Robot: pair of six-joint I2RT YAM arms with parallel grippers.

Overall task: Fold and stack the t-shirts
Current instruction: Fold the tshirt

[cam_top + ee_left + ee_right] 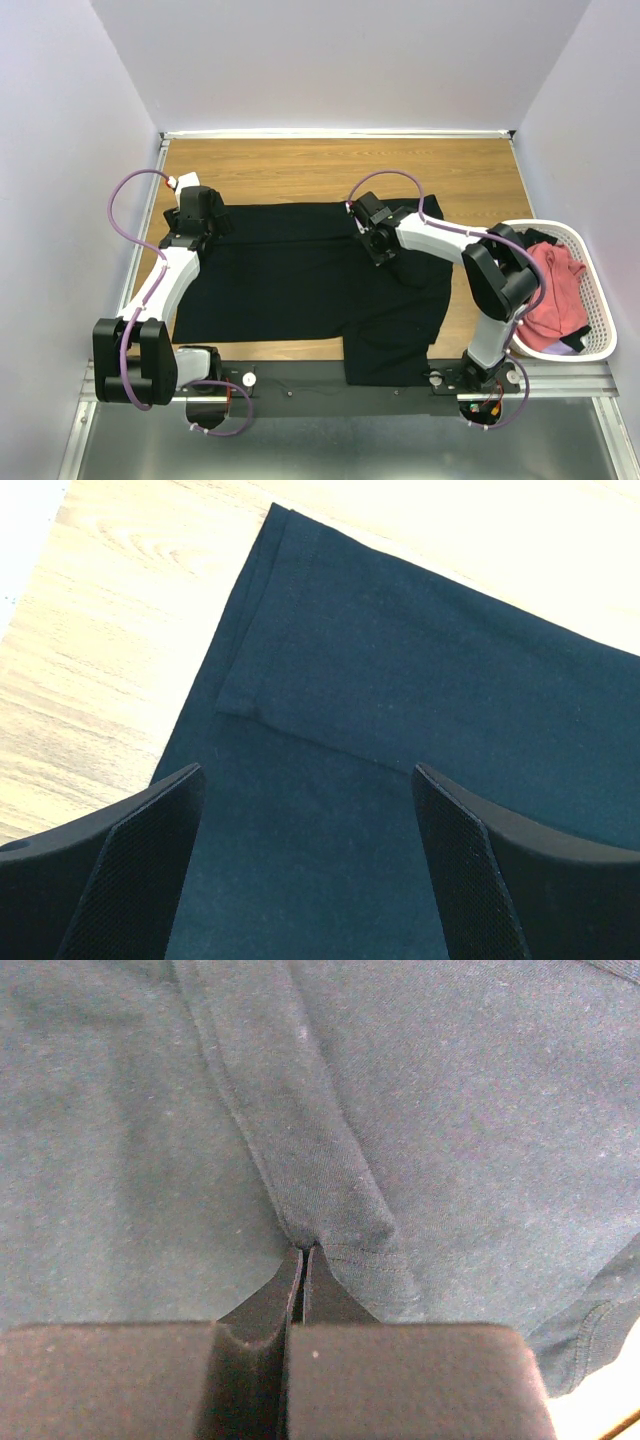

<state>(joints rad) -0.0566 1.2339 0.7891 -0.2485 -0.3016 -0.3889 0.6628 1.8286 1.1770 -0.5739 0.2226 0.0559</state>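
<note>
Pinched black t-shirt (450, 1110) in right end effector (303, 1260) — left end effector (308, 772) agape

left arm (165, 280) stretched forward | left gripper (305, 780) facing down, fingers wide apart, holding nothing | right arm (440, 238) bent at elbow, reaching inward | right gripper (303, 1252) fingers pressed together, pinching a fold of the black t-shirt (450, 1110)

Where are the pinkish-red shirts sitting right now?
In the top view, the salmon-red t-shirts lie bunched in the white mesh basket at the table's right edge, beside the right arm, apart from the black t-shirt.
</note>
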